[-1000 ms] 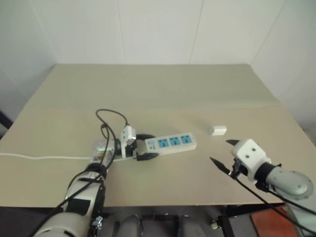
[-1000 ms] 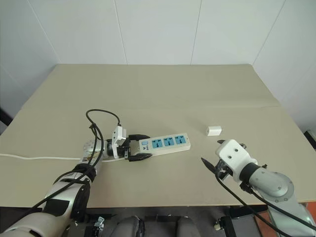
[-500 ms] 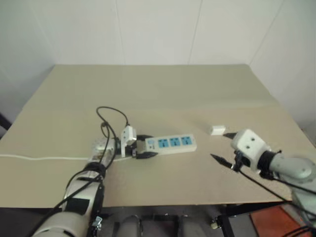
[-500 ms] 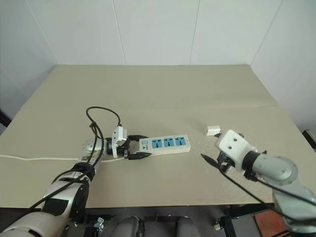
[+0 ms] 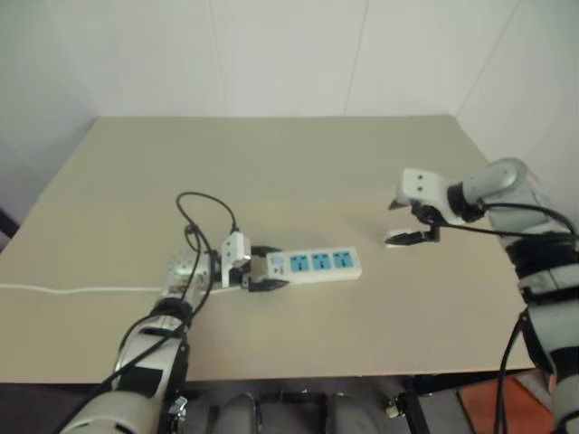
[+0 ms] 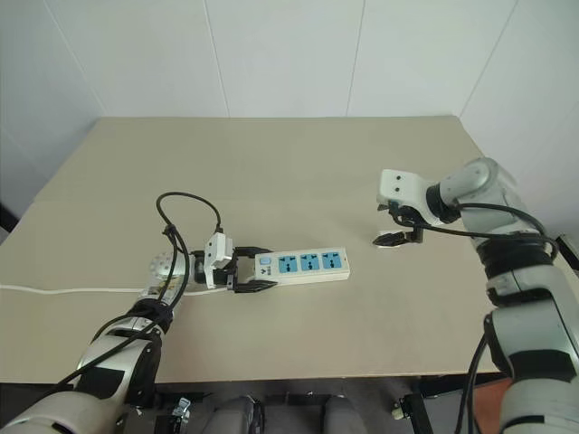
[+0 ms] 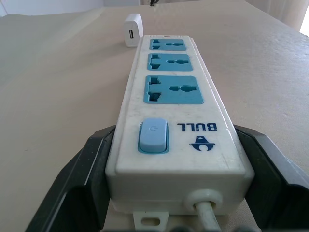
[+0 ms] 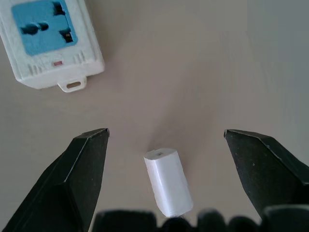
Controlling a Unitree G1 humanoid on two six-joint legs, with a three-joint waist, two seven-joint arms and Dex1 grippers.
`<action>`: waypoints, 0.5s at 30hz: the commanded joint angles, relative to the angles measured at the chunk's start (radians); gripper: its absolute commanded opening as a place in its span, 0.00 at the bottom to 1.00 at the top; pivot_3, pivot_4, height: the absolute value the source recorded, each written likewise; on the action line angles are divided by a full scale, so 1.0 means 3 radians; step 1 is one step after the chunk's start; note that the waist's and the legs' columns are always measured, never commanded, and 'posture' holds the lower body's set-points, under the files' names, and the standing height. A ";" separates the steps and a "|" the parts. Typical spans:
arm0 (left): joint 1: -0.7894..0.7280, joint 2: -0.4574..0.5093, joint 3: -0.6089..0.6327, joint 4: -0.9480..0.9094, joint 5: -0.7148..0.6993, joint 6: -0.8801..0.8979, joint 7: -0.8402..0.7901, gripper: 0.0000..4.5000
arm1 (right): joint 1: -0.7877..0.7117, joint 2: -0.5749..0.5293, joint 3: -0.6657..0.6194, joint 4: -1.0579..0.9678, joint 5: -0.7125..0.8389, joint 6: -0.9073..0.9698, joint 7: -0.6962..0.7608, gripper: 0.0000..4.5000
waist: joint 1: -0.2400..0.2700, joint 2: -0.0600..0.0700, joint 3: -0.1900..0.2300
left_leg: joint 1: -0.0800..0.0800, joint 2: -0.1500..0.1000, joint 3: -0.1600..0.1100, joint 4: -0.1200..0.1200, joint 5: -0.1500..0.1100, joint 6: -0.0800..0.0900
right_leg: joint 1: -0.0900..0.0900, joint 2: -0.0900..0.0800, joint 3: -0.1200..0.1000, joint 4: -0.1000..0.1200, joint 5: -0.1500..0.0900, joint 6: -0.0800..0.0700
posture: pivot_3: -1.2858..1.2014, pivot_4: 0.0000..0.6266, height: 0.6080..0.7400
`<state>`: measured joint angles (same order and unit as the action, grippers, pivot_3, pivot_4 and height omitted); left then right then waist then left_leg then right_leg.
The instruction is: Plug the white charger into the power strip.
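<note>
table [image 5: 298,172]: beige, matte | wall [image 5: 289,54]: white panels behind

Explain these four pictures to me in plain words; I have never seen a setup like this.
It is a two-armed robot working at a tan table. Two pictures come from a camera pair on its head, looking down over both arms. The other two come from cameras on its wrists, looking along each gripper's two black fingers.

The left gripper is closed around the switch end of the power strip, a white bar with three blue sockets, lying flat on the table. The left wrist picture shows that grip close up.

The right gripper is open and holds nothing. It hangs over the white charger, which lies on the table between its spread fingers.
</note>
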<state>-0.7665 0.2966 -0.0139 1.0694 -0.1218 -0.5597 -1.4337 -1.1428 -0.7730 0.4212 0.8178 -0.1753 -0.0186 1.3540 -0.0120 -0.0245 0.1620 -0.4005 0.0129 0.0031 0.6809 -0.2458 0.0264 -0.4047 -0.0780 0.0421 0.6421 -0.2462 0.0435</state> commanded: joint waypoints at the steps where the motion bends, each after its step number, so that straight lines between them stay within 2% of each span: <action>1: 0.0170 0.0019 -0.0128 -0.0082 0.0105 0.0058 0.0003 0.73 | -0.0349 0.0113 0.0115 0.0627 -0.0276 -0.0415 0.0069 1.00 | -0.0003 0.0001 -0.0001 | 0.0001 0.0001 0.0001 -0.0001 0.0000 0.0000 | 0.0000 0.0000 0.0000 0.0000 0.0000 0.0000 | 0.52 0.24 1.00; 8: 0.0355 0.0063 -0.0152 -0.0381 0.0079 0.0161 0.0039 0.73 | -0.0631 0.0374 0.0229 0.1289 -0.0579 -0.0808 0.0204 1.00 | -0.0021 0.0003 -0.0001 | 0.0002 0.0002 0.0002 -0.0006 0.0000 0.0000 | -0.0002 0.0000 0.0001 0.0014 0.0000 0.0000 | 0.52 0.24 1.00; 15: 0.0482 0.0069 -0.0181 -0.0578 0.0042 0.0265 0.0081 0.73 | -0.0714 0.0555 0.0254 0.1533 -0.0822 -0.0934 -0.0095 1.00 | -0.0040 0.0008 -0.0002 | 0.0005 0.0003 0.0000 -0.0008 0.0000 -0.0001 | -0.0003 0.0001 0.0002 0.0017 0.0000 0.0000 | 0.52 0.24 1.00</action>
<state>-0.6592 0.3165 -0.0189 0.8881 -0.1416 -0.5017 -1.3928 -1.3232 -0.6053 0.5005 1.2714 -0.4075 -0.2792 1.3447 -0.0239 -0.0222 0.1613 -0.3990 0.0139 0.0032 0.6785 -0.2459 0.0262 -0.4056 -0.0779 0.0426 0.6472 -0.2462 0.0434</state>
